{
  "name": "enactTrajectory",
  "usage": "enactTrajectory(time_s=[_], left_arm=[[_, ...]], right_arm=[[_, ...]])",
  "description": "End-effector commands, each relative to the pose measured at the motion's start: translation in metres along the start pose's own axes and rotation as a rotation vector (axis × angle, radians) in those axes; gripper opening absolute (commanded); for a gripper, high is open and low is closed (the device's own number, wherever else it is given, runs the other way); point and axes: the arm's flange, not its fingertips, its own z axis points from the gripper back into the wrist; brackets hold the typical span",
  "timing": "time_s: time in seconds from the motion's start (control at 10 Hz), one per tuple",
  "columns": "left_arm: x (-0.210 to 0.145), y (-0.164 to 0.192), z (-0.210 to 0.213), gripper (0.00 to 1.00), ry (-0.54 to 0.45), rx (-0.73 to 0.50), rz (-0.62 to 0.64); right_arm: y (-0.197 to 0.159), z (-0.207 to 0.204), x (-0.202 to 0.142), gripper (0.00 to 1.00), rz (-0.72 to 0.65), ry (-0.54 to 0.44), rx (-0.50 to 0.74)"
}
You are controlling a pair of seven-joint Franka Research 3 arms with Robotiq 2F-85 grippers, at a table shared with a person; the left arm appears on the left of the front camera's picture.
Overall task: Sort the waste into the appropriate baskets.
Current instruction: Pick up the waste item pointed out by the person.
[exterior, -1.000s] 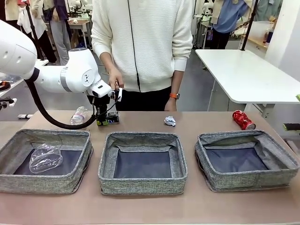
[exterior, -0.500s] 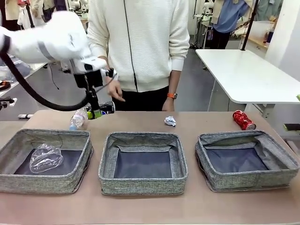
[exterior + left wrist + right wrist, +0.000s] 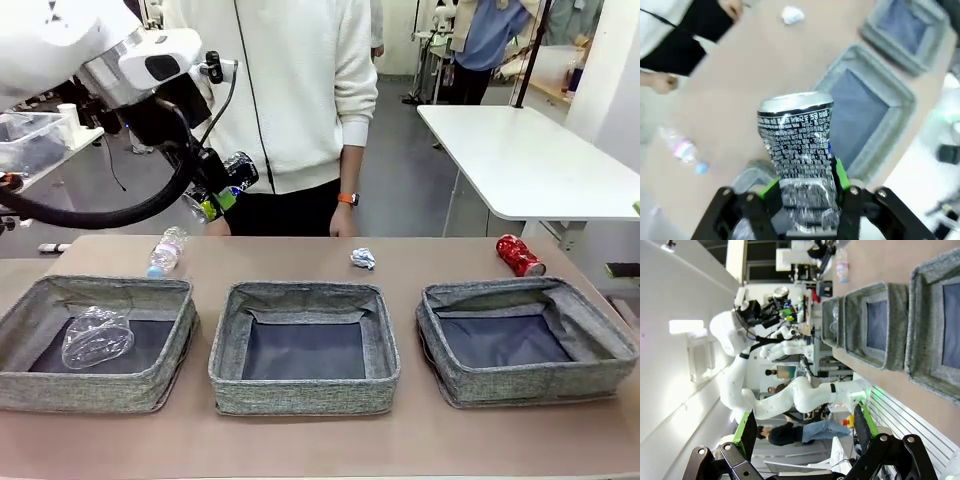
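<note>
One seemingly crushed clear bottle (image 3: 97,337) lies in the left basket (image 3: 100,287), the left gripper (image 3: 215,200) holds the dark can (image 3: 237,172) clamped high above the counter (image 3: 440,262), and the small bottle (image 3: 167,250), paper ball (image 3: 362,258) and red can (image 3: 519,256) wait unsorted.

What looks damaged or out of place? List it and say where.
The dark can held in the left claw is dented at its waist. A clear bottle in the left basket is crushed. The red can lies on its side behind the right basket.

Left gripper (image 3: 805,181): green pads (image 3: 840,172) clamp dark can (image 3: 797,140), dented, silver rim up
Table (image 3: 740,90): middle basket (image 3: 860,110), right basket (image 3: 910,20), paper ball (image 3: 792,14), clear bottle (image 3: 682,150) lying
Person: hand (image 3: 662,82) at far edge
</note>
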Motion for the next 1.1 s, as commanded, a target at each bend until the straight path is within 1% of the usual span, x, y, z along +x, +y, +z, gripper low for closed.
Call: enactTrajectory(time_s=[0.0,0.1,0.5,0.6,0.7,0.8,0.9,1.0], left_arm=[[-0.015,-0.009,-0.024,0.0,0.112,-0.112,-0.135],[0.0,0.0,0.0,0.0,0.0,0.0,0.0],[0.0,0.0,0.0,0.0,0.0,0.0,0.0],[-0.004,0.002,-0.001,0.37,0.0,-0.013,-0.011],[0.0,-0.003,0.018,0.37,0.058,0.045,0.089],[0.01,-0.019,0.047,0.37,0.106,0.084,0.192],[0.018,-0.04,0.07,0.37,0.129,0.114,0.226],[0.026,-0.06,0.086,0.37,0.15,0.114,0.243]], right_arm=[[0.006,-0.001,0.001,1.0,-0.017,-0.009,0.024],[0.006,-0.001,0.001,1.0,-0.017,-0.009,0.024],[0.006,-0.001,0.001,1.0,-0.017,-0.009,0.024],[0.006,-0.001,0.001,1.0,-0.017,-0.009,0.024],[0.006,-0.001,0.001,1.0,-0.017,-0.009,0.024],[0.006,-0.001,0.001,1.0,-0.017,-0.009,0.024],[0.006,-0.001,0.001,1.0,-0.017,-0.009,0.024],[0.006,-0.001,0.001,1.0,-0.017,-0.009,0.024]])
